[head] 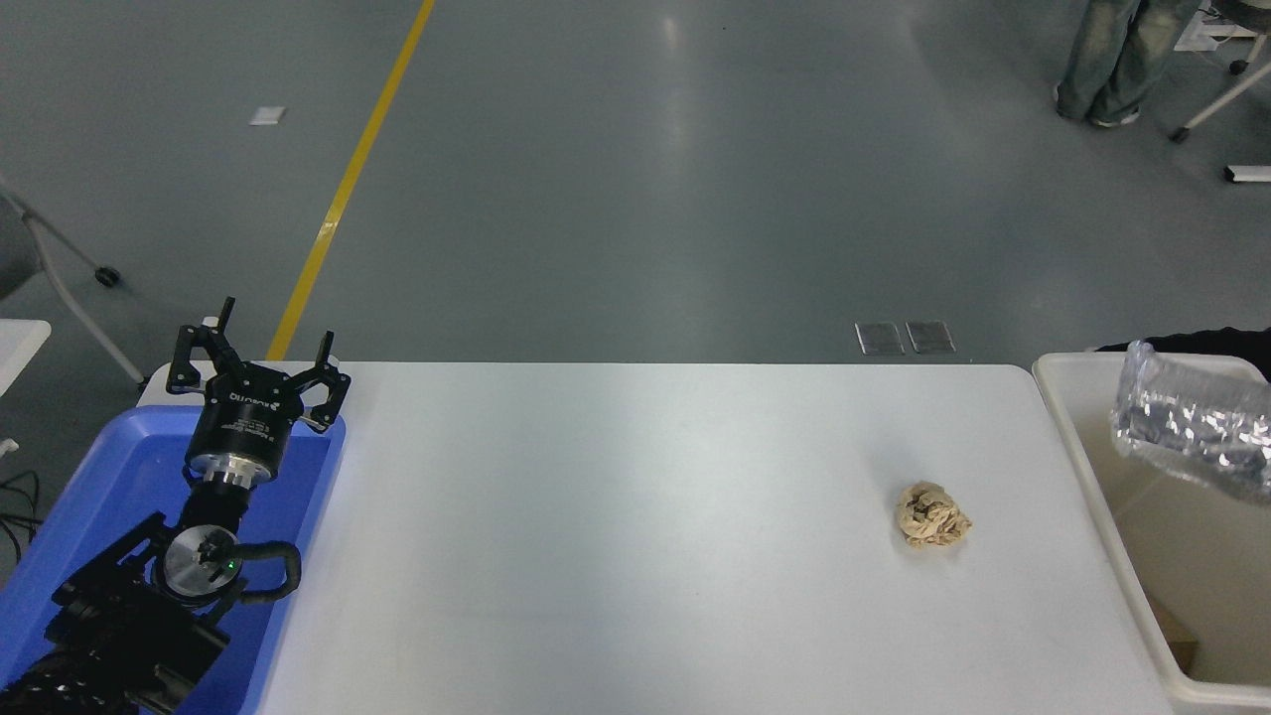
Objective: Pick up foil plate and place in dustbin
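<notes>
**Foil plate over the bin, not yet safe**

Foil plate point(1192, 427), shiny, silver and crinkly, was above the mouth of the big cream-white plastic dustbin point(1082, 467), near its far wall. The right gripper was not in view, so nobody could tell if anything held the plate. It might have caught on the thick rim and tipped out. The left gripper point(256, 365) sat parked over the blue plastic tray point(60, 516), fingers apart. A tan paper ball point(931, 513) lay on the white table point(616, 516).
</notes>
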Robot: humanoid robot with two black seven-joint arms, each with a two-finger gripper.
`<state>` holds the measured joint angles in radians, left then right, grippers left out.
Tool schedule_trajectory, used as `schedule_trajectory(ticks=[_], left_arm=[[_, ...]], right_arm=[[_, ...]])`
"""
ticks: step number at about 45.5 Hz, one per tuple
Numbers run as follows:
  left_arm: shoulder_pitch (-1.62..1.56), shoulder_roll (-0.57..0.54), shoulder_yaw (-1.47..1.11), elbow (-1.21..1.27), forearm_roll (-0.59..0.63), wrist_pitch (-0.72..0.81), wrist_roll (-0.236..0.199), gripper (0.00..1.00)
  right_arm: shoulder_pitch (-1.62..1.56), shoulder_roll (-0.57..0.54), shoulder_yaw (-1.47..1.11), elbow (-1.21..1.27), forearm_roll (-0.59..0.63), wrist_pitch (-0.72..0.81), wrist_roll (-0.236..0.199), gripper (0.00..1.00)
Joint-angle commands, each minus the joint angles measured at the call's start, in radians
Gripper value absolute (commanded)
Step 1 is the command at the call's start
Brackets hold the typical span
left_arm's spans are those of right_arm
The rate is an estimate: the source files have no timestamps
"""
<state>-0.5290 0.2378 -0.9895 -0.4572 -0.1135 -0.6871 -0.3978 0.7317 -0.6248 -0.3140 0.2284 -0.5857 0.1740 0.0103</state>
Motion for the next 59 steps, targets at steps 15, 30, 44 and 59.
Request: schedule_trajectory(ticks=[15,30,44,59], left_arm=[[0.000,0.000,0.000,0.000,0.000,0.000,0.001,1.00],[-0.002,0.000,0.000,0.000,0.002,-0.003,0.004,1.00],[-0.002,0.000,0.000,-0.001,0.002,-0.006,0.004,1.00],[0.001,0.000,0.000,0.000,0.002,-0.003,0.002,1.00]], right_arm=[[-0.057,0.056,0.023,-0.093,0.050,-0.041,0.002,1.00],[0.395,-0.145,-0.322,0.386,0.041,-0.028,0.002,1.00],[1.133,-0.081,-0.754,1.106,0.067,0.050,-0.004,1.00],[1.442,0.164,-0.806,1.279,0.392,0.582,-0.004,1.00]])
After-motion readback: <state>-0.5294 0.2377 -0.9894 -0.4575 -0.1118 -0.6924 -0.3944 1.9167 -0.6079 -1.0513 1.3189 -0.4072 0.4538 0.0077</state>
